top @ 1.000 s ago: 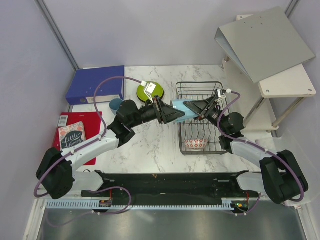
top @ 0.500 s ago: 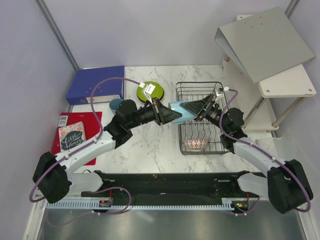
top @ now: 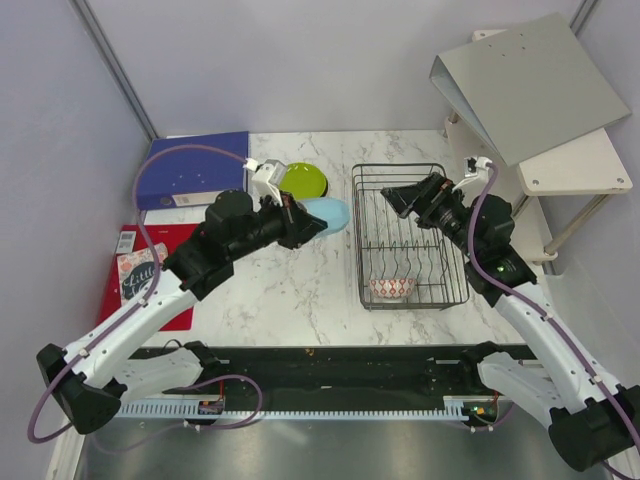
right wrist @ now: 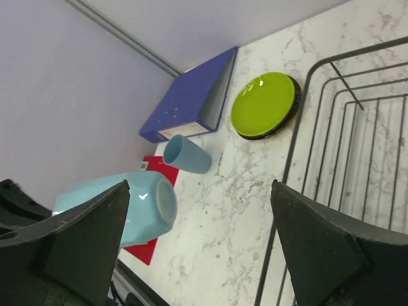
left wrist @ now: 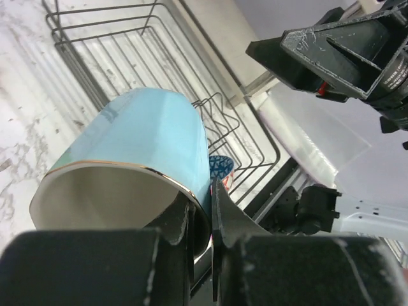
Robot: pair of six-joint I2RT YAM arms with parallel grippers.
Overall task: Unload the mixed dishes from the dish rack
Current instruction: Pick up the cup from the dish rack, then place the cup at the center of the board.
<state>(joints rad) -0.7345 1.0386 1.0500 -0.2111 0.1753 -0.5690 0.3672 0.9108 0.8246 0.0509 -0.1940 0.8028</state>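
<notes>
Only a dark rim of the black plate [right wrist: 280, 129] shows under the lime green plate [right wrist: 263, 104].

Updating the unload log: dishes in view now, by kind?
Cups: 2 (one light blue cup in the left pincer, a second cup on the table)
Plates: 2 (lime green plate on a black plate)
Bowls: 1 (red-and-white bowl in the dish rack)
Total: 5; a blue patterned scrap behind the held cup is too hidden to count.

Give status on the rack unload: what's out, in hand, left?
Out: green plate and one blue cup, on the table. In hand: left gripper holds a second blue cup, clear of the rack. Left: red-and-white bowl in the rack; right gripper is open, empty.
</notes>
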